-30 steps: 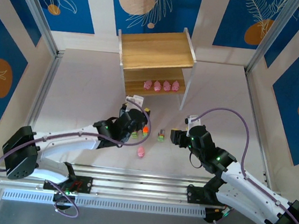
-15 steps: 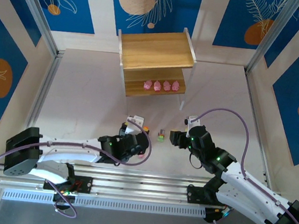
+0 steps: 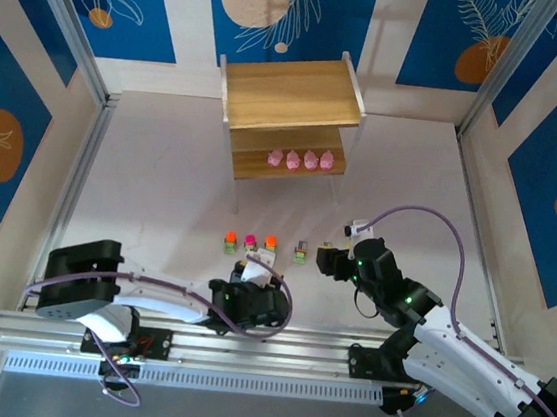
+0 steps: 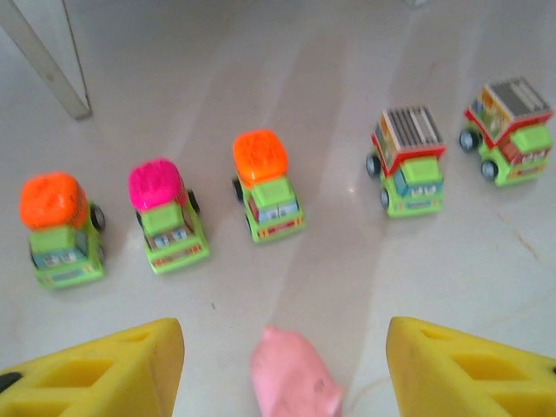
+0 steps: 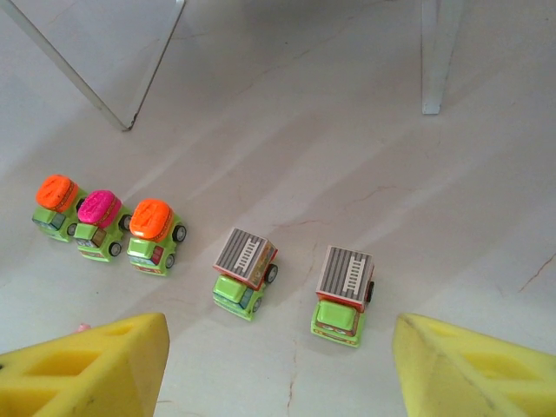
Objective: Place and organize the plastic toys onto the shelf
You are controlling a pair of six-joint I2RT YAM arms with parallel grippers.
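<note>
Left gripper (image 4: pixel 285 337): closest to the arm bases in the overhead view. Its yellow fingers (image 4: pixel 113 369) are spread, one on each side of the pink figure, and neither touches it.
Pink figure (image 4: pixel 295 384): lies on the desk between those fingers and is not lifted.
Step in hand: judged to be the pick-up of this one loose pink figure.
Next move: likely calls for a small advance to centre the figure between the pads, a gentle close, then a carry to the lower tier. The body is small and rounded, so it may squirt out of an off-centre pinch.
Right gripper (image 5: pixel 280 326): spread and empty, facing the two grey-roofed trucks.
Trucks (image 5: pixel 246 271): five green ones in a loose row on the desk, two orange tops, one magenta, two grey. None is on the shelf yet.
Desk (image 3: pixel 161 175): pale, smooth and faintly streaked, with hairline cracks in the right wrist view.
Shelf (image 3: pixel 291 94): two wooden tiers on thin white legs, well beyond the row. The top tier is bare.
Shelved figures (image 3: pixel 301 159): four pink ones side by side on the lower tier.
Room: beige walls (image 3: pixel 44 61) with blue leaf-print panels enclose the desk.
</note>
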